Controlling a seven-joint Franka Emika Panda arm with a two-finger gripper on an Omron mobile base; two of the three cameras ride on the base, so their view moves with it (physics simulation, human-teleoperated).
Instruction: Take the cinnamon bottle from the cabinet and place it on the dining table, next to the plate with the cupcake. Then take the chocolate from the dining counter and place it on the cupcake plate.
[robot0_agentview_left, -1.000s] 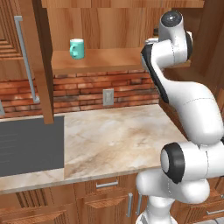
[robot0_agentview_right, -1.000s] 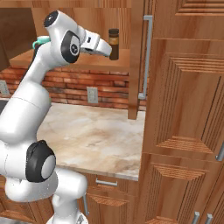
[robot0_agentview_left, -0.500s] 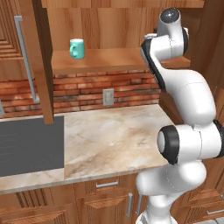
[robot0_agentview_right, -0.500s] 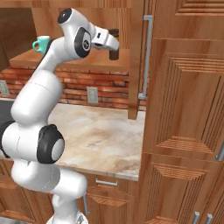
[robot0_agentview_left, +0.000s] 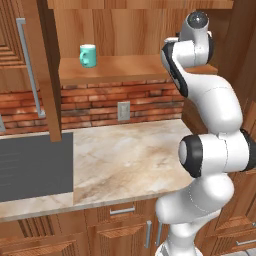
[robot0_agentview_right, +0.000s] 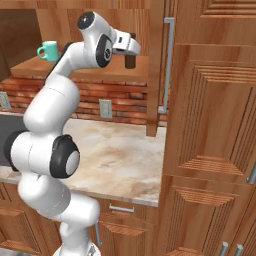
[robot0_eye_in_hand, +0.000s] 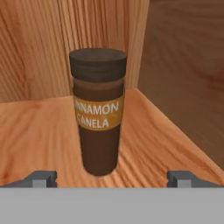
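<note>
We face the small dark-brown cylindrical cinnamon bottle in the reddish-brown wooden cabinet.
It stands upright on the plank shelf near the back corner; our gripper has its fingers spread wide, holding nothing.

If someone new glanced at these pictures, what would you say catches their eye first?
Probably the cinnamon bottle, standing upright on the cabinet's wooden shelf near the back corner, with the open gripper facing it, one of the fingers on each side and not touching. Next, the white arm reaching up into the cabinet above the marble counter. A teal mug sits further left on the same shelf.
</note>
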